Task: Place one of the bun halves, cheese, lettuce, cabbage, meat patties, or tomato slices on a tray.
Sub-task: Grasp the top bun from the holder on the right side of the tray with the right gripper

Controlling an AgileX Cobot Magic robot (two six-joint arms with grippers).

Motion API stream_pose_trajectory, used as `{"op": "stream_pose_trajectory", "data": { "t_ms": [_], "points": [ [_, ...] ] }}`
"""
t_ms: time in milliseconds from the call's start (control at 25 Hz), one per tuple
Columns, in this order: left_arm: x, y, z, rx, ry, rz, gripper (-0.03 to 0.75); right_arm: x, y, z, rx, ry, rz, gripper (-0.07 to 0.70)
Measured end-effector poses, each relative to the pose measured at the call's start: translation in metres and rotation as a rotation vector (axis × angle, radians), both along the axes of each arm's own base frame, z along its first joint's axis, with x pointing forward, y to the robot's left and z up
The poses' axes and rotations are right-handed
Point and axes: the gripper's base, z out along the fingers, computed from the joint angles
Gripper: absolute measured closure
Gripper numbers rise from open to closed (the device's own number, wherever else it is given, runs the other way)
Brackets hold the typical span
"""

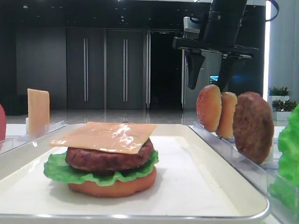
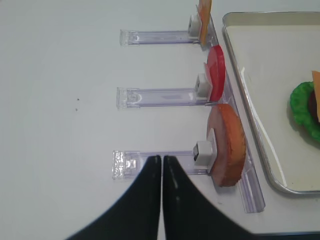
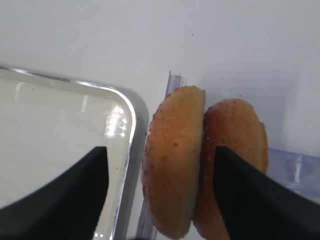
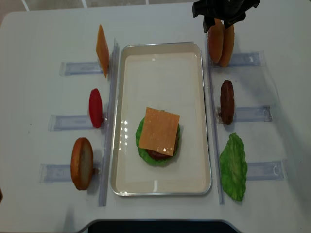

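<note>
My right gripper (image 4: 223, 17) hangs open just above two bun halves (image 4: 221, 42) standing on edge in a rack right of the tray (image 4: 160, 46). In the right wrist view its fingers flank only the left bun half without touching it. On the tray sits a stack of bun bottom, lettuce, meat patty and cheese (image 4: 159, 131). My left gripper (image 2: 161, 159) is shut on nothing, over a clear rack at the front left. Cabbage is out of view.
Clear racks line both long sides of the tray. On the right stand a meat patty (image 4: 226, 101) and a lettuce leaf (image 4: 234, 166). On the left stand a cheese slice (image 4: 102, 49), a tomato slice (image 4: 95, 108) and an orange-brown bun piece (image 4: 81, 163).
</note>
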Motion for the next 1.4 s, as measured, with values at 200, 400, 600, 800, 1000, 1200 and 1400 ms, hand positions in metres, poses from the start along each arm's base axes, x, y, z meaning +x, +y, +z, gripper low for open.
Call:
{"op": "stream_pose_trajectory", "data": {
  "t_ms": [200, 400, 600, 800, 1000, 1200, 1400],
  "points": [
    [0.0, 0.0, 0.0, 0.0, 0.0, 0.0, 0.715, 0.0, 0.0, -0.001, -0.003, 0.001, 0.0, 0.171],
    [0.0, 0.0, 0.0, 0.0, 0.0, 0.0, 0.715, 0.0, 0.0, -0.001, -0.003, 0.001, 0.0, 0.171],
    [0.0, 0.0, 0.0, 0.0, 0.0, 0.0, 0.715, 0.0, 0.0, -0.001, -0.003, 0.001, 0.0, 0.171],
    [0.0, 0.0, 0.0, 0.0, 0.0, 0.0, 0.715, 0.002, 0.001, -0.009, -0.008, 0.02, 0.0, 0.171],
    [0.0, 0.0, 0.0, 0.0, 0.0, 0.0, 0.715, 0.002, 0.001, -0.011, -0.004, 0.025, -0.001, 0.171],
    [0.0, 0.0, 0.0, 0.0, 0.0, 0.0, 0.715, 0.002, 0.001, -0.011, -0.004, 0.024, -0.001, 0.171],
    [0.0, 0.0, 0.0, 0.0, 0.0, 0.0, 0.715, 0.002, 0.001, -0.011, -0.01, 0.033, 0.001, 0.228]
  ]
}}
